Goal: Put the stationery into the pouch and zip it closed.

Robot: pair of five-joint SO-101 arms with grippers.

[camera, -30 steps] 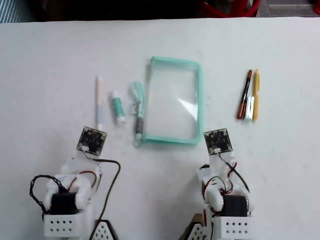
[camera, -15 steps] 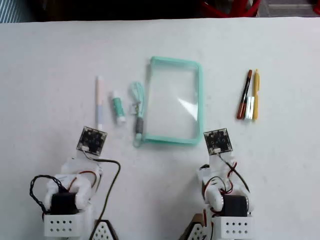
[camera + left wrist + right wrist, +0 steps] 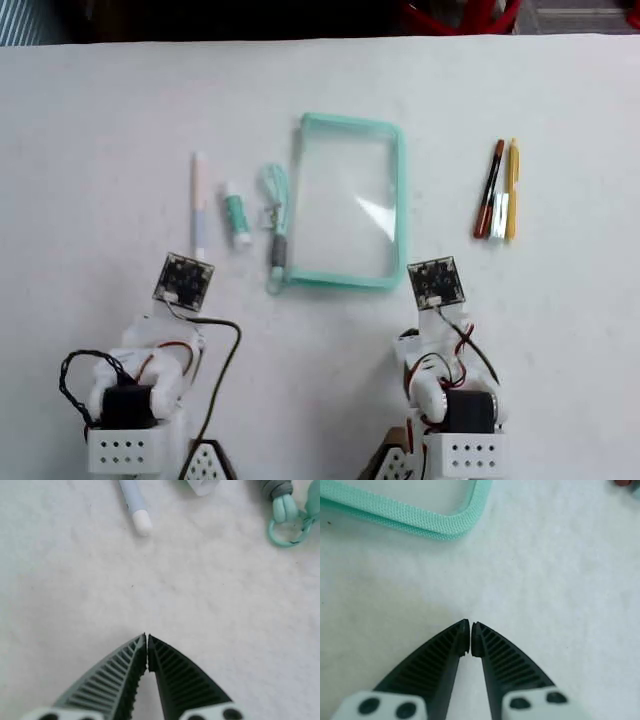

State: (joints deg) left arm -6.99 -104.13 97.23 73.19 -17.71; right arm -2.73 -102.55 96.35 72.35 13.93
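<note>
White fuzzy tabletop (image 3: 100,100) (dark room (image 3: 250,18) behind) carries the pouch (image 3: 345,200), with left fingers (image 3: 122,675) and right fingers (image 3: 437,662) clenched empty.

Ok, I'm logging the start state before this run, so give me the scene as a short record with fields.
pouch: clear pouch with teal edging, lying flat, nothing inside
strap: teal strap along the pouch's left edge
left of pouch: pastel pen; small green-and-white tube
right of pouch: brown marker and yellow pen, side by side
left gripper: shut, empty, near the pastel pen's end
right gripper: shut, empty, near a pouch corner
packed so far: none
</note>
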